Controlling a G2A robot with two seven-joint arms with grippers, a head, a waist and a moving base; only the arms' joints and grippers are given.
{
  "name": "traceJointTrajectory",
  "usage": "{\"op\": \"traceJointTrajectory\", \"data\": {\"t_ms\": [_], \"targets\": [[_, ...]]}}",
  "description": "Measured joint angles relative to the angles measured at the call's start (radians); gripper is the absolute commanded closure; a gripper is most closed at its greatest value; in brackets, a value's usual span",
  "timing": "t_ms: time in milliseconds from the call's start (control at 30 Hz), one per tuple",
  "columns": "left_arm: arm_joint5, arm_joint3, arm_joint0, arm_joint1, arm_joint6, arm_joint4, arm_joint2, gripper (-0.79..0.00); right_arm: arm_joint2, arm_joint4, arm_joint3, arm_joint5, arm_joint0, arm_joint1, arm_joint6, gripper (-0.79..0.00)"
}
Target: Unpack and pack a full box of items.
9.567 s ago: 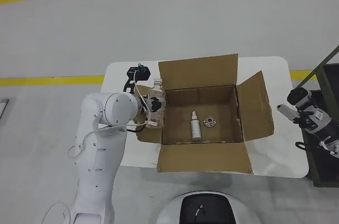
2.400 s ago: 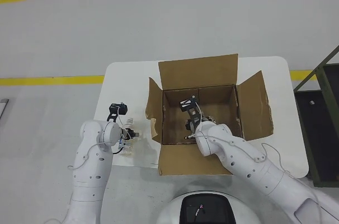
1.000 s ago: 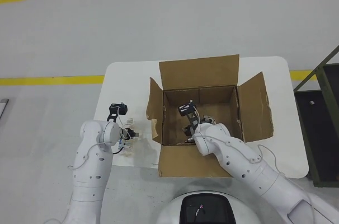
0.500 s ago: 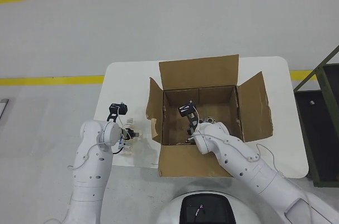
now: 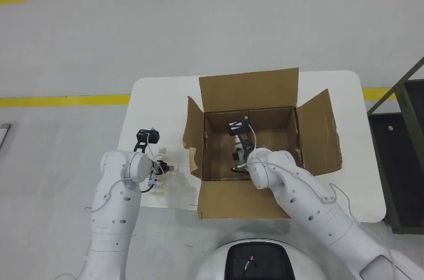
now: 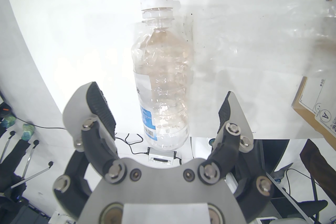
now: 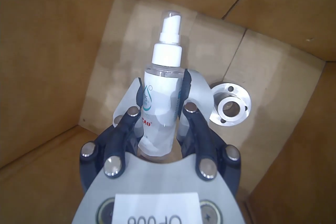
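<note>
Printed labels mark spray bottle (image 7: 160,104), water bottle (image 6: 160,93), box (image 6: 313,104).

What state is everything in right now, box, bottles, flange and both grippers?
Cardboard box, flaps open.
Water bottle, capped, lying on the table, ungripped.
Spray bottle, capped, gripped inside the box.
Metal flange, flat on the box floor.
Left gripper, jaws open around the water bottle.
Right gripper, jaws shut on the spray bottle.

Arms glossy white, rounded shells, left arm (image 5: 117,210) and right arm (image 5: 306,203) alike; thin white cable loops off each; left gripper (image 6: 161,93): silver plate, black links, ribbed black pads (image 6: 101,107) on silver fingers (image 6: 74,107), bright screw heads; right gripper (image 7: 162,80) same build, white printed label (image 7: 155,206) on plate.
</note>
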Motion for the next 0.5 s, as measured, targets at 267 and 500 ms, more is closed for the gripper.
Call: {"op": "traceJointTrajectory", "data": {"t_ms": [267, 500], "targets": [[0.000, 0.000, 0.000, 0.000, 0.000, 0.000, 0.000, -0.785, 0.201, 0.130, -0.297, -0.090, -0.163, 0.034, -0.111, 0.000], [0.000, 0.000, 0.000, 0.000, 0.000, 0.000, 0.000, -0.785, 0.341, 0.145, -0.569, -0.187, -0.307, 0.059, -0.187, 0.000]]}}
